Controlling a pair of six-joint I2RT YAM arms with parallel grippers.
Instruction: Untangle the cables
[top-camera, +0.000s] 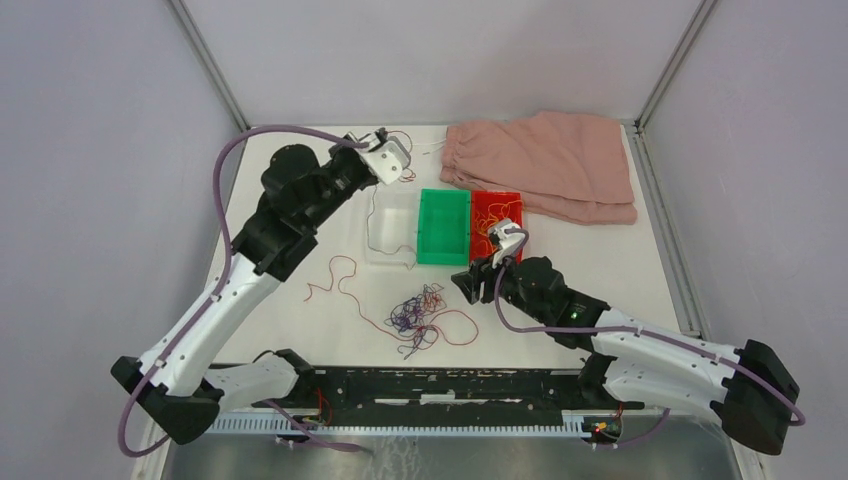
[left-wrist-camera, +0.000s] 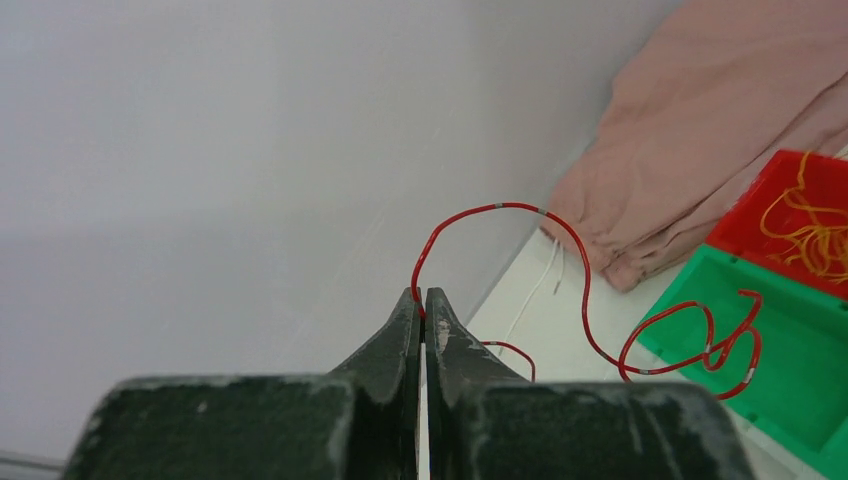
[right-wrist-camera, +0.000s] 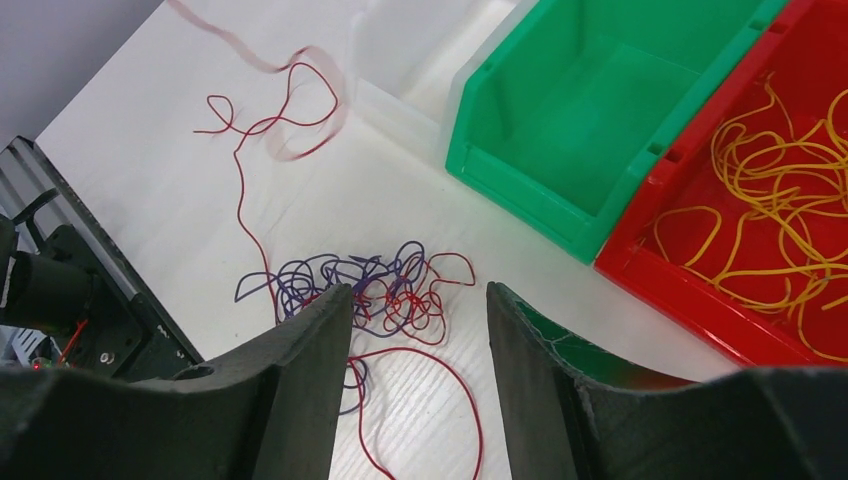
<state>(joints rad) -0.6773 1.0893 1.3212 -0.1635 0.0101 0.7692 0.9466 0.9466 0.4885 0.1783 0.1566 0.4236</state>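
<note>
A tangle of red and purple cables (top-camera: 420, 310) lies on the white table near the front middle. My right gripper (top-camera: 462, 283) hovers just right of it and stands open (right-wrist-camera: 420, 290), nothing between its fingers, the tangle (right-wrist-camera: 400, 280) showing beyond the tips. A loose red cable (top-camera: 335, 280) curls to the tangle's left. At the back, my left gripper (top-camera: 400, 158) is lifted and shut (left-wrist-camera: 423, 300) on one red cable (left-wrist-camera: 500, 206). That cable arcs up from the tips and loops down behind the clear bin. Yellow cables (right-wrist-camera: 780, 170) lie in the red bin (right-wrist-camera: 680, 270).
Three bins stand side by side mid-table: a clear one (top-camera: 392, 228), a green one (top-camera: 443, 226) and a red one (top-camera: 497, 222). A folded pink cloth (top-camera: 545, 165) with a white drawstring (left-wrist-camera: 540, 280) lies at the back right. Grey walls enclose the table.
</note>
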